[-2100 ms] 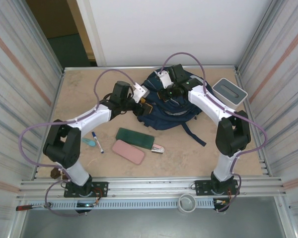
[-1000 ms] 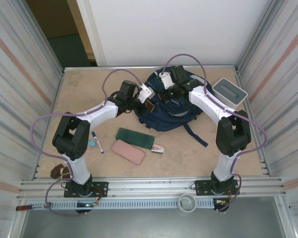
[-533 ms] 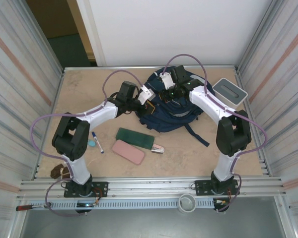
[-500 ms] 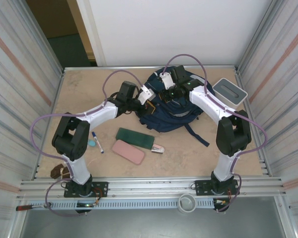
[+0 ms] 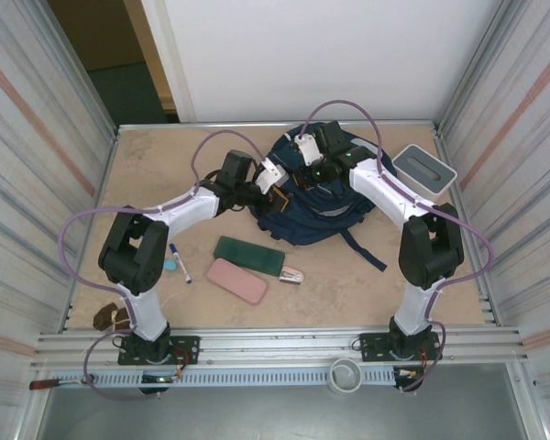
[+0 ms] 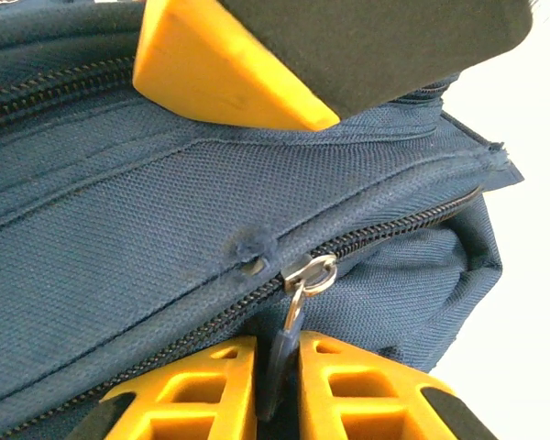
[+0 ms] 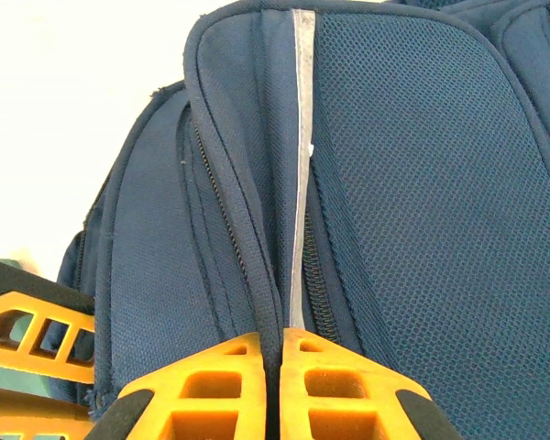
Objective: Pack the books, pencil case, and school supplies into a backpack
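At upper centre of top view, backpack (image 5: pixel 313 218) — left gripper (image 6: pixel 277 365) closing on zipper pull (image 6: pixel 294 316), likely to open zip; right gripper (image 7: pixel 273 356) pinches fabric rim (image 7: pixel 253 257), bracing.

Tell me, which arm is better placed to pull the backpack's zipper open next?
Left. The left gripper is closing on the zipper pull of the backpack, so it probably will then need only to drag it along the track. The right gripper pinches a fabric fold, seemingly bracing the bag.
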Available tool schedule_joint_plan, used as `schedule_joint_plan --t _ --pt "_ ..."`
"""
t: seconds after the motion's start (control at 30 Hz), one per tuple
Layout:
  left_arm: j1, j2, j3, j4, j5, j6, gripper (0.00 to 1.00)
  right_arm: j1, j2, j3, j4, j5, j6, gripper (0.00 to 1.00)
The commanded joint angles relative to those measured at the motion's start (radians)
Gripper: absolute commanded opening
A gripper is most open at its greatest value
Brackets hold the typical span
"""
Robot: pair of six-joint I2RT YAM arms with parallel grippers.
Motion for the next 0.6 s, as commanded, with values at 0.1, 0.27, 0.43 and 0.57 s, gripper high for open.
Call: schedule_joint_plan --t 0.1,0.27,0.43,0.57 --pt "-0.013 0.012 0.013 0.031 -0.008 -0.025 0.07 -0.007 -0.028 -0.004 0.046 -0.022 0.012 0.0" --pt "-0.008 -0.021 -0.024 0.069 -0.077 -0.06 0.0 -0.013 -0.042 -0.021 0.032 -0.013 -0.023 0.0" --pt "0.026 -0.07 -0.071 0.103 -0.099 -0.101 0.0 -0.022 -0.083 -0.069 0.029 -0.004 -0.099 0.0" --pt "0.062 -0.087 -0.09 0.092 -0.128 -0.119 0.0 -0.033 -0.121 -0.118 0.047 -0.011 -0.159 0.0"
